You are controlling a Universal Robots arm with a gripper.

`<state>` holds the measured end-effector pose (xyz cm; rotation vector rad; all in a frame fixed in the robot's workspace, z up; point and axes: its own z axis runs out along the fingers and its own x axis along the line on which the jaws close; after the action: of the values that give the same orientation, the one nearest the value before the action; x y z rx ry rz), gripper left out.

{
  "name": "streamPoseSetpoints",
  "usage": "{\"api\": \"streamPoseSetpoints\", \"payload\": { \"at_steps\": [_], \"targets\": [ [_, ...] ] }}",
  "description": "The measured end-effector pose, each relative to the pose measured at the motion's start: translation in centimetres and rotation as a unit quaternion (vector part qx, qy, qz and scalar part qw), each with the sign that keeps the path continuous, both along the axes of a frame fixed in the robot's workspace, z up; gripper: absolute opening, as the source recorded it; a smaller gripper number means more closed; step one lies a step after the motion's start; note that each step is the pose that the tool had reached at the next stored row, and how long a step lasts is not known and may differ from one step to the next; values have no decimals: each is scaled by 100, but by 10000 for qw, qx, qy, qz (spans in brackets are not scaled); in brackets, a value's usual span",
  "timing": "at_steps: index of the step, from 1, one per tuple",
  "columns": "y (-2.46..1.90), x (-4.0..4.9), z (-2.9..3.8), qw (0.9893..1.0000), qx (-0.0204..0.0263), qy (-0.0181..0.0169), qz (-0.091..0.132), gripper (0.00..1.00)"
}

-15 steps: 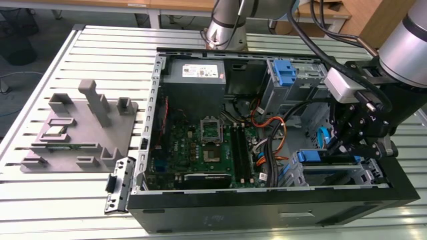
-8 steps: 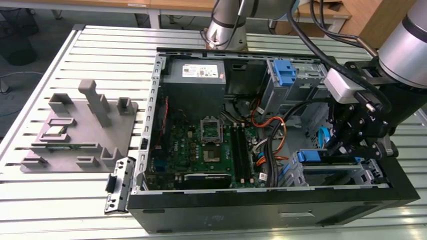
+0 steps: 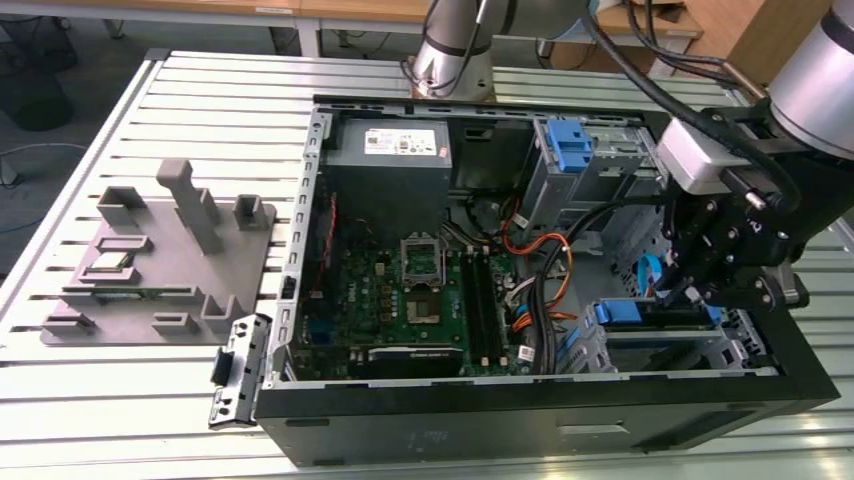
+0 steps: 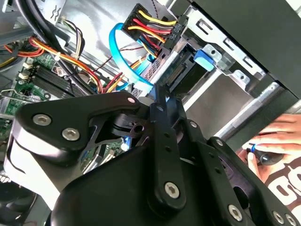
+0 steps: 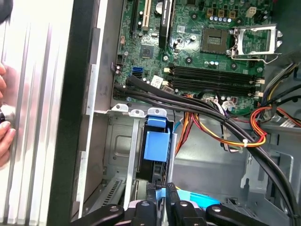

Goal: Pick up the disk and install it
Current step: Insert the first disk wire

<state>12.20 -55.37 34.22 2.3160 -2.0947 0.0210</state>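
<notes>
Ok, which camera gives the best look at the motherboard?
The first wrist view: the motherboard faces the camera, with its socket and memory slots plain. The exterior view shows most of it inside the case, farther off and partly under cables. The second wrist view catches a corner behind cables.

The computer case (image 3: pixel 534 420) lies open on the desk (image 3: pixel 134 400). Inside it, the motherboard (image 3: pixel 387 300) sits below the power supply (image 3: pixel 390 145). The parts stand (image 3: pixel 154 265) rests at the exterior view's left of the case.
</notes>
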Motion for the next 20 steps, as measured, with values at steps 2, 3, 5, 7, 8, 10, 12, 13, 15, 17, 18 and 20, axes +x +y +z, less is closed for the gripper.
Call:
{"api": "streamPoseSetpoints", "payload": {
  "at_steps": [2,3,5,7,8,10,12,13,15,17,18,20],
  "targets": [
    [0,0,52,10000,0,0,0,23],
    [0,0,76,10000,0,0,0,23],
    [0,0,115,10000,1,0,0,23],
    [0,0,123,10000,2,0,0,23],
    [0,1,124,10000,1,0,0,23],
    [0,20,125,10000,0,0,0,23],
    [0,48,124,10000,1,0,0,23],
    [0,66,125,10000,0,0,0,23],
    [0,104,124,10000,0,0,0,23],
    [0,135,124,10000,1,0,0,23],
    [0,144,124,10000,1,0,-8,23],
    [1,146,124,10000,1,0,-93,23]
  ]
}}
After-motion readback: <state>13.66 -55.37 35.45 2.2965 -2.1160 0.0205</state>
